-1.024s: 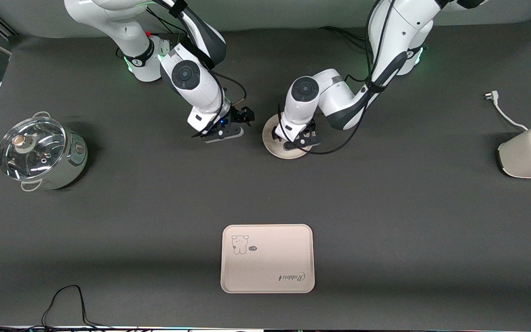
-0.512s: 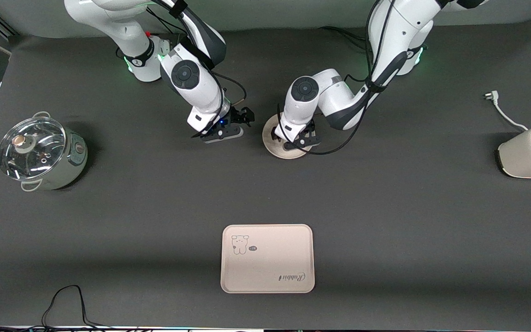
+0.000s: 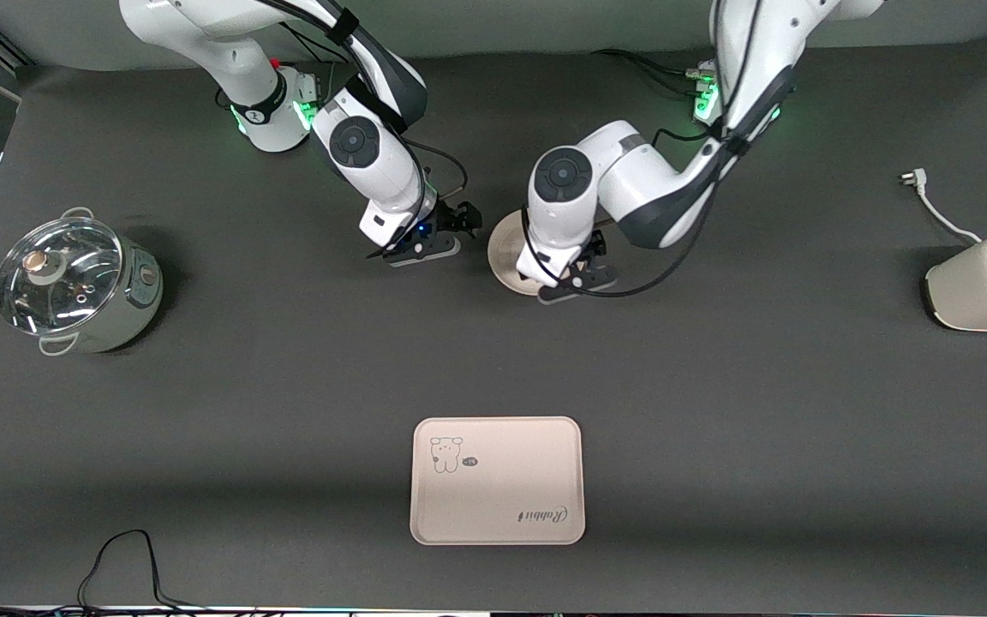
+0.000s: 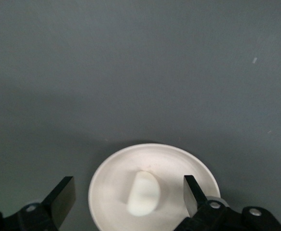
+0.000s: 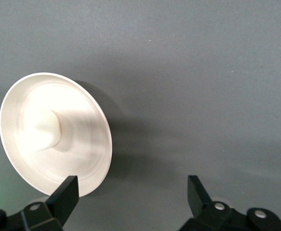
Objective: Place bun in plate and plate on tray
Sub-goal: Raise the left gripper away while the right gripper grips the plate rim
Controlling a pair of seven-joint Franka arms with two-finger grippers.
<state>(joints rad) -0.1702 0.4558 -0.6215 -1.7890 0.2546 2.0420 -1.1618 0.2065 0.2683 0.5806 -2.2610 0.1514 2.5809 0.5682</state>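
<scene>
Tray [image 3: 498, 480] lies near the front camera, bare | plate [image 3: 506, 254] lies farther, between both arms, bun [image 4: 144, 193] already in it | left gripper [image 3: 575, 278] over plate, fingers apart | right gripper [image 3: 438, 240] beside plate, fingers apart | next: grasp plate rim, carry to tray.

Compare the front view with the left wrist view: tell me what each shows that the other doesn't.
Only the front view shows the tray, the lidded pot, the toaster and both arms, with the left gripper over the plate's edge and the right gripper beside the plate. Only the left wrist view shows the bun lying in the plate, between the open left gripper's fingers. Both show the plate on the dark table.
</scene>
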